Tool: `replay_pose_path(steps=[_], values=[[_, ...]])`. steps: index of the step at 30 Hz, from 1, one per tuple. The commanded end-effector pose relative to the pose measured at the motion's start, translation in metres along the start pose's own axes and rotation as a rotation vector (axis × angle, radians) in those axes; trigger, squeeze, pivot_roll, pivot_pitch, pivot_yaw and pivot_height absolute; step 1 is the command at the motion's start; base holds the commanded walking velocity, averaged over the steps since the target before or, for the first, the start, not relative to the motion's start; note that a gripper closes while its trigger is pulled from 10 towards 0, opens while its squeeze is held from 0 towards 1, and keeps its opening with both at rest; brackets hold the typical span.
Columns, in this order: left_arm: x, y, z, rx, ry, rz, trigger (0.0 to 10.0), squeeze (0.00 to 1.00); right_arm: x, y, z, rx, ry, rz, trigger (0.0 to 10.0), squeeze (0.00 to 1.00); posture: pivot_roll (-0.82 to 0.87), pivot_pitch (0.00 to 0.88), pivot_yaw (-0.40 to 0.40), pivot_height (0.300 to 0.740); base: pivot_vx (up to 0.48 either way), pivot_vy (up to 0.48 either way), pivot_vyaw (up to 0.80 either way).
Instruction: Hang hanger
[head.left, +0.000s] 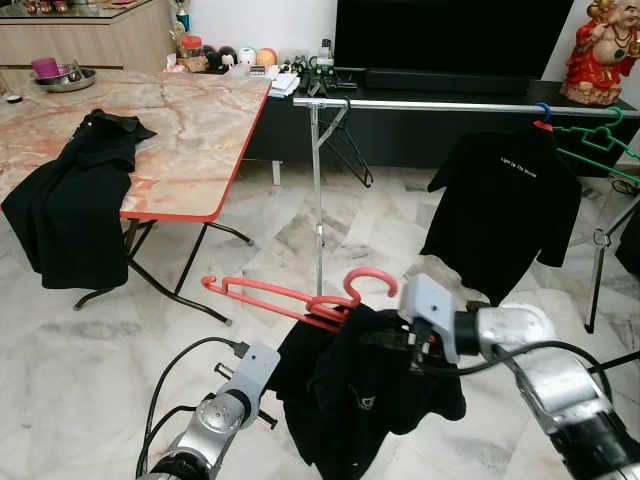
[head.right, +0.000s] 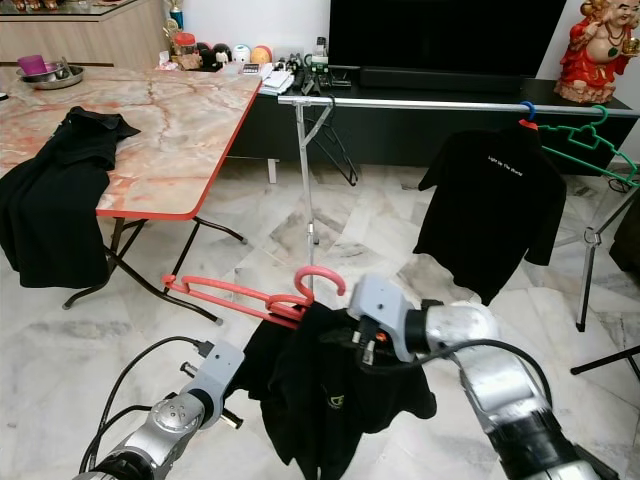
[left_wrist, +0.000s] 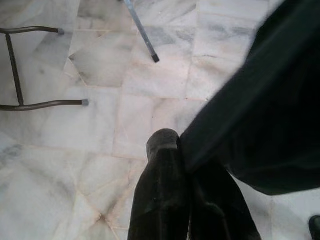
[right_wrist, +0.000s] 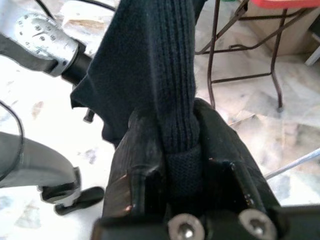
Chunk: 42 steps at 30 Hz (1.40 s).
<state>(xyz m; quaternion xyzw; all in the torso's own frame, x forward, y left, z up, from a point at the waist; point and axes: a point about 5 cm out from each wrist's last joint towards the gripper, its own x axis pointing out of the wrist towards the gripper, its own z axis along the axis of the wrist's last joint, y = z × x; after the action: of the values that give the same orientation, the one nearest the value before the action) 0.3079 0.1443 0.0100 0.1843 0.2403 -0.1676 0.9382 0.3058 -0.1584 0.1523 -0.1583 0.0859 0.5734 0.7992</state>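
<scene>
- Right tool (right_wrist: 181, 150) pinches the ribbed collar of the black shirt (head.left: 350, 400), held up over the floor near the rail (head.left: 450, 104).
- Left tool (left_wrist: 187, 165) pinches the edge of the shirt.
- Red hanger (head.left: 300, 298) sits in the shirt, hook up, tilted.
- Shirt is soft and floppy, the hanger stiff and light; probably best gripped near the hook.

A marble-patterned folding table with a red rim (head.left: 190, 140) is standing on a pale marble tiled floor (head.left: 90, 350). A black garment (head.left: 75, 195) is lying draped over its near edge. A metal bowl holding a purple cup (head.left: 58, 74) is sitting at its far corner. A red and gold figurine (head.left: 603, 50) is standing on a low black cabinet (head.left: 420, 135), beside a large black television screen (head.left: 450, 35).
</scene>
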Motion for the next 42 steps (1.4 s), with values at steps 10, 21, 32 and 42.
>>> replay_pose_path(steps=[10, 21, 32, 42], values=[[-0.002, -0.003, -0.012, -0.001, 0.05, -0.021, 0.0, 0.0, -0.041, 0.031, -0.029, 0.12, 0.006, 0.224, 0.0, 0.0, 0.07, 0.044, -0.04, 0.74, 0.0, 0.0, 0.0], [-0.004, -0.002, -0.017, -0.001, 0.064, -0.024, 0.0, 0.0, -0.084, 0.002, -0.076, 0.033, 0.503, -0.023, 0.0, 0.0, 0.07, 0.061, -0.035, 0.74, 0.0, 0.0, 0.0], [-0.004, 0.001, -0.015, 0.004, 0.068, -0.029, 0.0, 0.0, -0.071, 0.005, -0.086, 0.0, 0.512, 0.009, 0.0, 0.0, 0.08, 0.066, -0.03, 0.74, 0.0, 0.0, 0.0], [-0.005, 0.002, -0.017, 0.002, 0.075, -0.027, 0.0, 0.0, -0.068, 0.006, -0.086, -0.001, 0.492, 0.044, 0.0, 0.0, 0.08, 0.072, -0.031, 0.74, 0.0, 0.0, 0.0]])
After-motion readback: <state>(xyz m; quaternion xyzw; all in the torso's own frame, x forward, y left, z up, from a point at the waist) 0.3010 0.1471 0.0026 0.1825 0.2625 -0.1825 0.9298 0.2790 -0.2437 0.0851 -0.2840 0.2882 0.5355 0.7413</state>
